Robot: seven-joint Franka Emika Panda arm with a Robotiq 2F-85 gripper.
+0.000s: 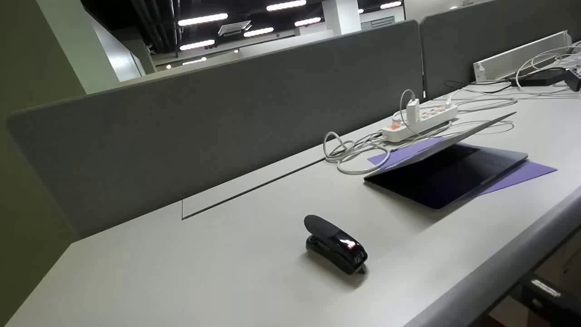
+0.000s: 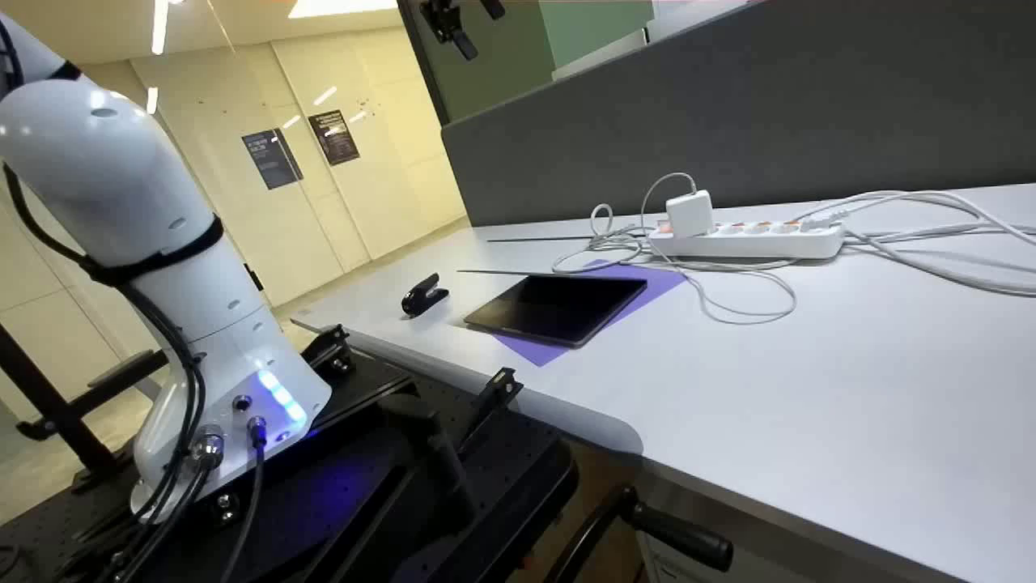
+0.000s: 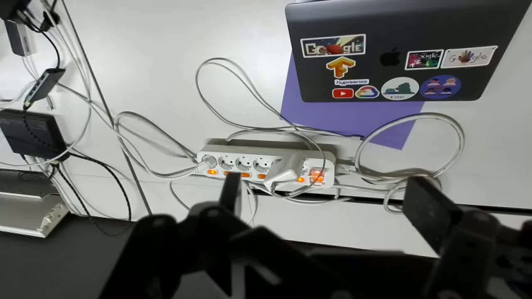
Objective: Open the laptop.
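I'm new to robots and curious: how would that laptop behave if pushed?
The laptop would probably slide rather than tip, sitting low and wide. Its thin lid looks stiff but may swing, since it stands ajar. The purple sheet peeking out underneath might slip along.

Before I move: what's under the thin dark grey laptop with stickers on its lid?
A flat purple sheet, showing past the thin dark grey laptop on more than one side, above the white desk. Its middle, and anything else directly beneath, is covered.

Arm high, fingers spread w/ wide gap btwn.
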